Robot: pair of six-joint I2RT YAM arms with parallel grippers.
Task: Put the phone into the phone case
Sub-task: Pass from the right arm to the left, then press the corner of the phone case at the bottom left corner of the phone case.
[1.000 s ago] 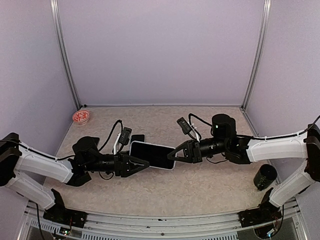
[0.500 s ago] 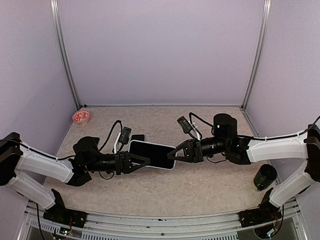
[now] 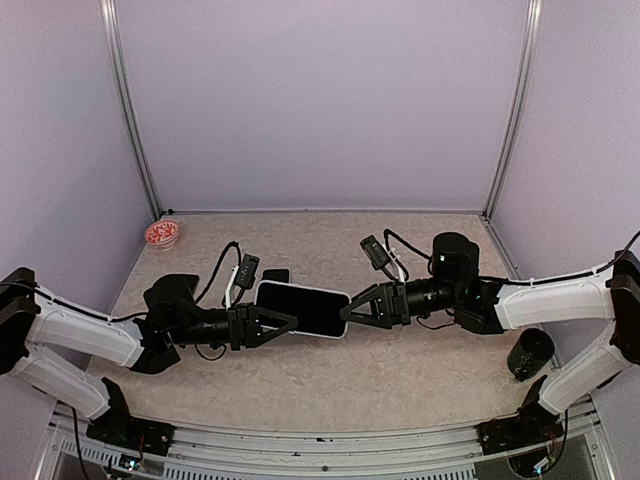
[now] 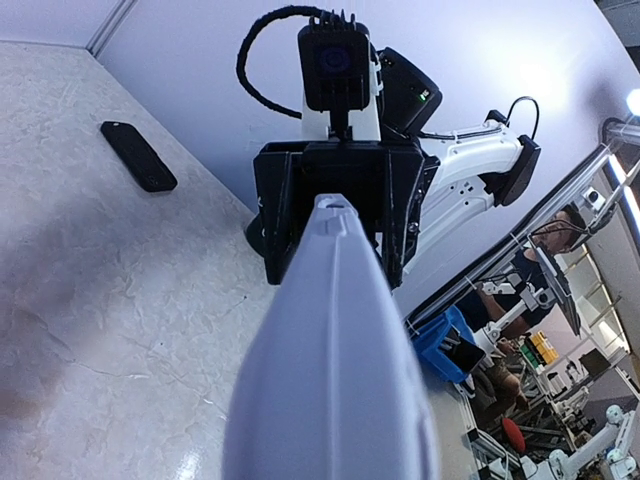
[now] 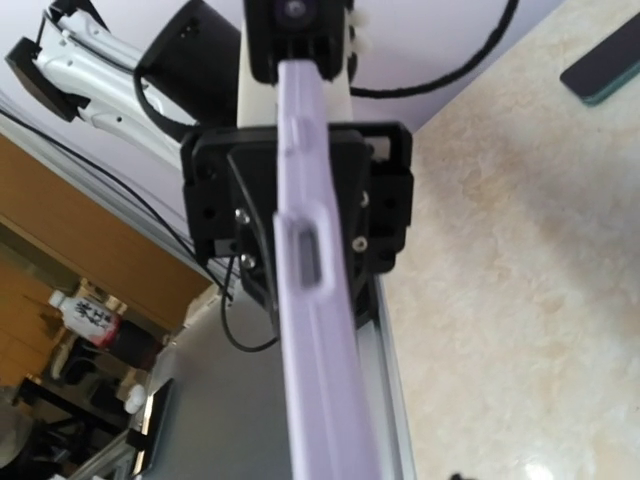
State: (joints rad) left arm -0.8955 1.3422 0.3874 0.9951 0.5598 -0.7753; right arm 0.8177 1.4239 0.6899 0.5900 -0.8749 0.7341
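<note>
Mid-air, left pincer [image 3: 281, 320] clamps and right pincer [image 3: 345, 309] releases the phone case [image 3: 304, 306]

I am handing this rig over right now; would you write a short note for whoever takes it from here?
Left gripper: shut on the left end of the phone case.
Right gripper: opening at the opposite end of it.
The phone case spans the gap between the two arms and appears to be lifted off the table.
The phone lies flat on the table just behind it, with neither gripper touching it.
Done: case gripped at the left end.
Left: free one gripper, fetch the phone and seat it in the case.
</note>
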